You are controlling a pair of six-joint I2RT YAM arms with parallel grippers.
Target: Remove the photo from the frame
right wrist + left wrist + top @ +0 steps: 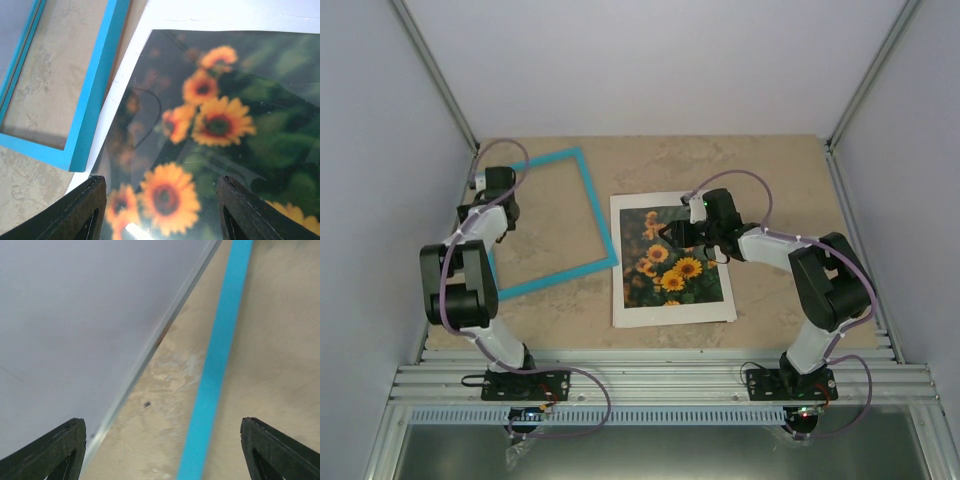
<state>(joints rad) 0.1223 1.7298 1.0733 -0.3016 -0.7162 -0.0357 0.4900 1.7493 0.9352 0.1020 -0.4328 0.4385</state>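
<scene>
The thin turquoise rectangular frame (598,205) lay on the beige bench (770,170), just left of the sunflower paper photo (675,262). The left fingers (55,447) and right fingers (85,210) were released.

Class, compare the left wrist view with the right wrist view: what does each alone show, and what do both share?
Only the left wrist view shows the left gripper and the metal rail beside the wall. Only the right wrist view shows the right gripper, the sunflower photo and its white border. Both show the turquoise frame and the table.
</scene>
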